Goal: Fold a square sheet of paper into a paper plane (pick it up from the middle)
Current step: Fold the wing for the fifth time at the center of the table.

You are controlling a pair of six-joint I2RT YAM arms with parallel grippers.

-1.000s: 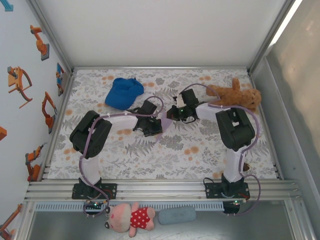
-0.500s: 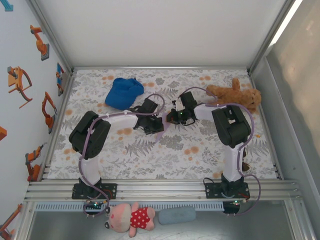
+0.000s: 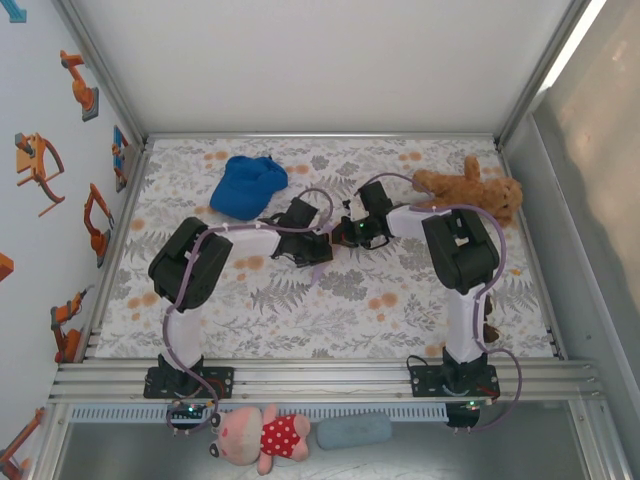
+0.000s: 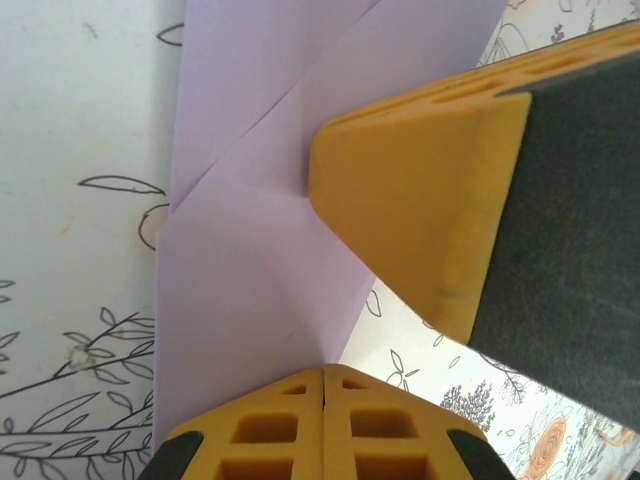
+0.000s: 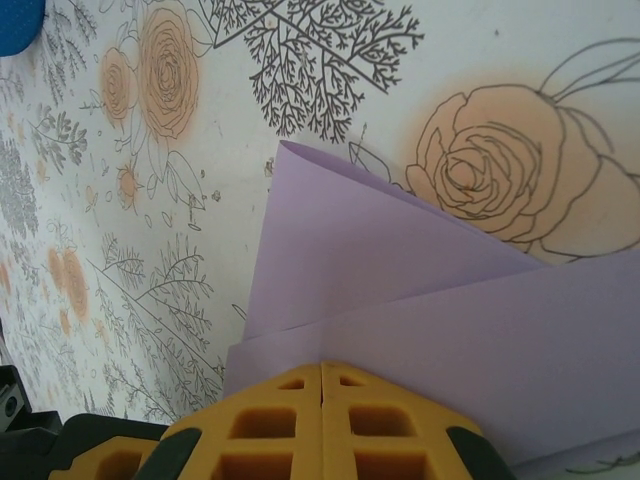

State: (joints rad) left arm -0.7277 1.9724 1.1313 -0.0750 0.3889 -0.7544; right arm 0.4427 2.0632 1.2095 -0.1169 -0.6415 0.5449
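left fingers (image 4: pixel 270 430) and right fingers (image 5: pixel 270 430) are both clenched on the partly folded sheet of paper (image 4: pixel 240 250), over the middle of the tabletop (image 5: pixel 150 200). if the arms pull apart unevenly, it may tear or the crease may skew.

Blue cap (image 3: pixel 247 186) far left, teddy bear (image 3: pixel 468 190) far right, left gripper (image 4: pixel 323 376) and right gripper (image 5: pixel 320 370) nose-to-nose mid-table, near tablecloth (image 3: pixel 330 315) wide open.

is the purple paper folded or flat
Folded: the paper shows overlapping layers and diagonal creases, pinched by the left gripper and right gripper.
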